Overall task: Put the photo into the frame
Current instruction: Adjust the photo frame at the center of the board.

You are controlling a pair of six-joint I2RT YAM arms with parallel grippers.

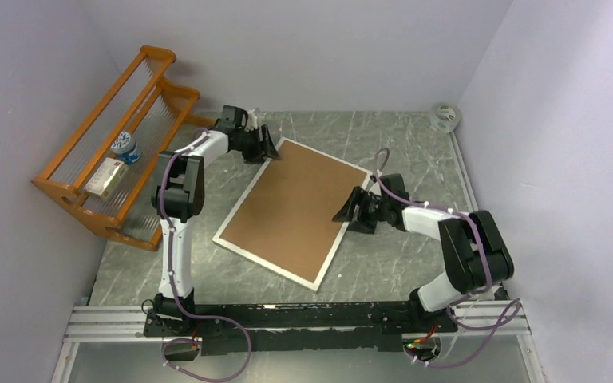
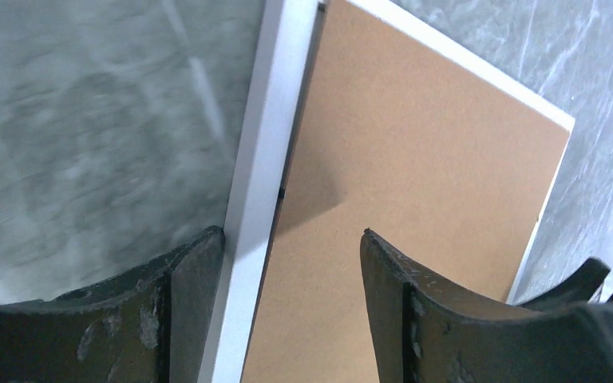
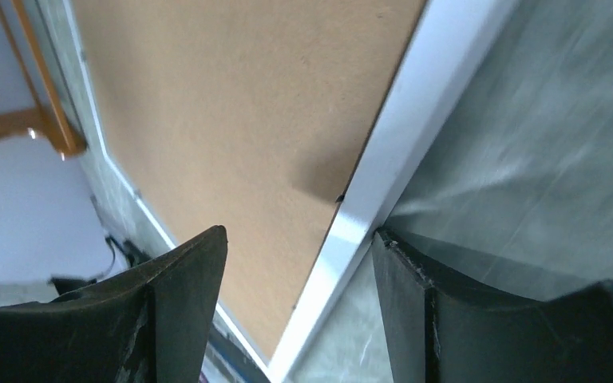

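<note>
The frame (image 1: 231, 239) lies flat in the middle of the table with its brown hardboard back (image 1: 291, 209) facing up, so the photo is hidden. My left gripper (image 1: 270, 148) is open at the frame's far corner. In the left wrist view the left gripper (image 2: 294, 239) straddles the white rim (image 2: 263, 159), one finger against the rim's outer side and the other over the brown back (image 2: 431, 159). My right gripper (image 1: 347, 209) is open at the frame's right edge. In the right wrist view the right gripper (image 3: 299, 235) straddles the rim (image 3: 399, 136), one finger over the brown back (image 3: 231, 104).
An orange wooden rack (image 1: 120, 152) stands at the far left, with a small box (image 1: 105, 177) and a jar (image 1: 126, 147) on it. A roll of tape (image 1: 445, 116) sits in the back right corner. Walls close in on three sides.
</note>
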